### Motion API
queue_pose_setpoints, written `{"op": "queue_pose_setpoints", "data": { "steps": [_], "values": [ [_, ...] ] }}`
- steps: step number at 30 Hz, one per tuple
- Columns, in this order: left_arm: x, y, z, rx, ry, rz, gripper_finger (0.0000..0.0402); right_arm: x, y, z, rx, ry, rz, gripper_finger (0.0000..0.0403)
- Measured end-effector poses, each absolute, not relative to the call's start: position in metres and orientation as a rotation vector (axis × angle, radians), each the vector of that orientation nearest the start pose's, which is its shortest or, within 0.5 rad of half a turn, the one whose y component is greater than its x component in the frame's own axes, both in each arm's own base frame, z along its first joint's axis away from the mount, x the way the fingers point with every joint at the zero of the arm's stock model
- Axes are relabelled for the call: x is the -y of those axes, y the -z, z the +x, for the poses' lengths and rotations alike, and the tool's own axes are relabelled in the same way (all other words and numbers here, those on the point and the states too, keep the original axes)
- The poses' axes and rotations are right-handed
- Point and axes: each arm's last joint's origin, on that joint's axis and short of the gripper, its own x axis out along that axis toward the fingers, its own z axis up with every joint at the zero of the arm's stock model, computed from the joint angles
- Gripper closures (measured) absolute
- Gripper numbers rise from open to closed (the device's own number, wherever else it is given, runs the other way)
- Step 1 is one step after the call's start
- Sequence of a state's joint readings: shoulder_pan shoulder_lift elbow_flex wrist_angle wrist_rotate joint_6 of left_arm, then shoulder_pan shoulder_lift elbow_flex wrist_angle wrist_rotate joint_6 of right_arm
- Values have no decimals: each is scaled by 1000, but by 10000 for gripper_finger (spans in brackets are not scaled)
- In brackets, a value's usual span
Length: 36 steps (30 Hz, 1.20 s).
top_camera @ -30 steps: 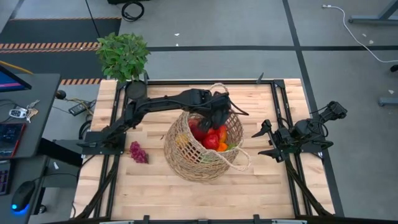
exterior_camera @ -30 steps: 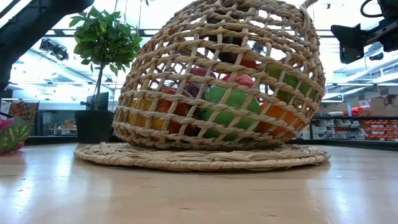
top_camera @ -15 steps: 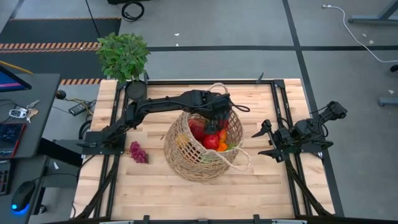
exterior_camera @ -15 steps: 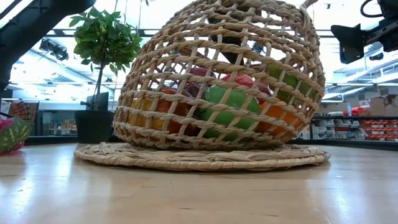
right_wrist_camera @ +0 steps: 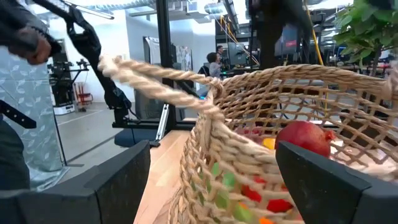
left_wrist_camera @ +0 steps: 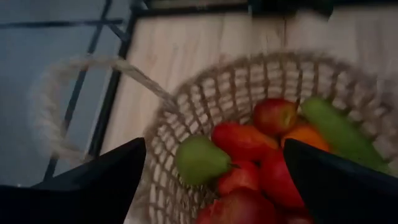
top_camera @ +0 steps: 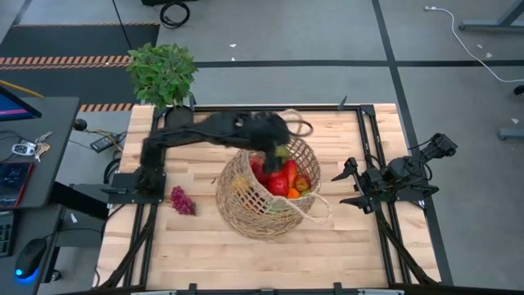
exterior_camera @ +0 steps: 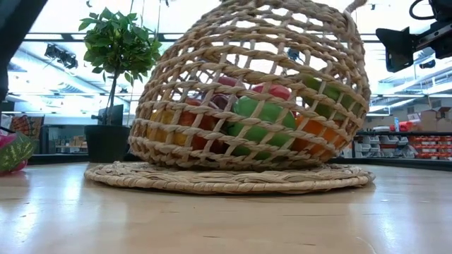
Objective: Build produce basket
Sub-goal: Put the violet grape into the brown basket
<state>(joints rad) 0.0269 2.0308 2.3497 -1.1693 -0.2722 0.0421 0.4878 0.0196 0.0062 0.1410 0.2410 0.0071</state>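
- Wicker basket mid-table, heaped with produce.
- Left gripper above basket's far rim, fingers apart, empty.
- Right gripper beside basket, fingers apart, empty.
- Purple produce piece lying outside, on table.

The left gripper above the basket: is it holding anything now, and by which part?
Nothing is held. The left gripper is open and empty above the basket.

Even overhead light, soft shadows on table. Dark left arm motion-blurred in high view. Low view backlit, bright ceiling glare. Left wrist view dim, soft-focused.
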Motion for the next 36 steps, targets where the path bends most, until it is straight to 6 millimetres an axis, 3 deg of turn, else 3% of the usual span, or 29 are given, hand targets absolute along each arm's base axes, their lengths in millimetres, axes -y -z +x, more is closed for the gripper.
{"op": "queue_pose_setpoints", "data": {
  "steps": [4,7,15,19,28,32,36],
  "values": [
    [-13,-442,379,-751,-247,96,15,-39,-178,89,119,-247,53,53],
    [-5,-460,353,-742,-215,67,15,-39,-178,89,119,-247,53,53],
    [14,-456,290,-927,-211,27,15,-39,-177,89,118,-247,52,53],
    [20,-436,251,-946,-246,-51,15,-39,-178,89,119,-247,53,53],
    [49,-363,166,-1100,-239,-193,15,-39,-178,89,119,-247,53,53],
    [66,-325,145,-1240,-143,-131,15,-39,-178,89,119,-247,53,53],
    [79,-290,135,-1360,-28,78,15,-39,-178,89,119,-247,53,53]
  ]
}}
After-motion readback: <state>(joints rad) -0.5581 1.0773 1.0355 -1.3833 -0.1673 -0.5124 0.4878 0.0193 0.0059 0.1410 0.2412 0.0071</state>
